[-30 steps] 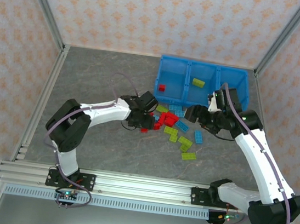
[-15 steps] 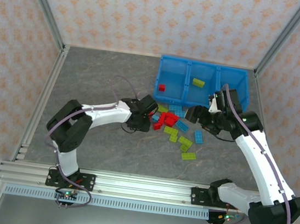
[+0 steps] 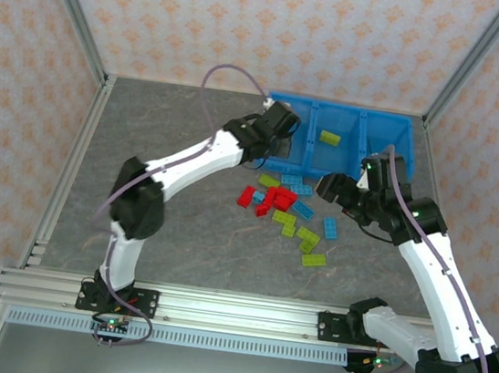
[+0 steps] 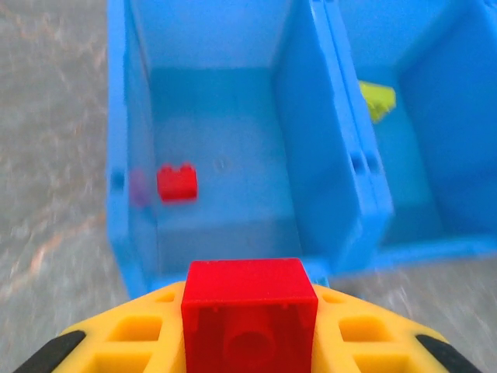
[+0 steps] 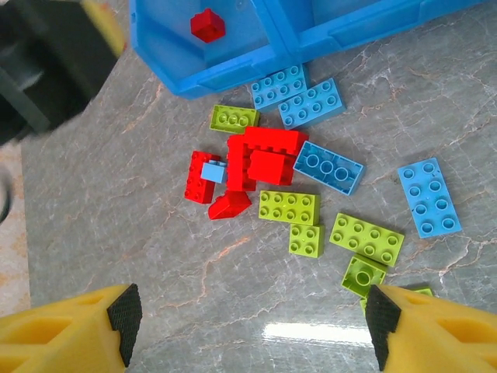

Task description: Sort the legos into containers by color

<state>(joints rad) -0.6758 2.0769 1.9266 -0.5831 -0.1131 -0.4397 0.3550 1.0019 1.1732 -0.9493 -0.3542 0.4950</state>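
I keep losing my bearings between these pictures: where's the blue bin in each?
Top external: blue bin at far side, right of centre.
Left wrist: bin in upper frame, beyond held red brick.
Right wrist: bin along top edge.
Shared landmark: lone red brick in its end compartment.

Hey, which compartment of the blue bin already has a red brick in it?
The end compartment directly ahead of the left hand: a red brick lies on its floor. The compartment beside it holds a yellow-green brick instead.

My left end effector (image 4: 248, 351) has matt yellow plastic fingers (image 4: 132, 334); the red brick (image 4: 249, 307) is glossy plastic, the bin (image 4: 311, 155) smooth plastic, the table (image 5: 155, 256) marbled and faintly shiny.
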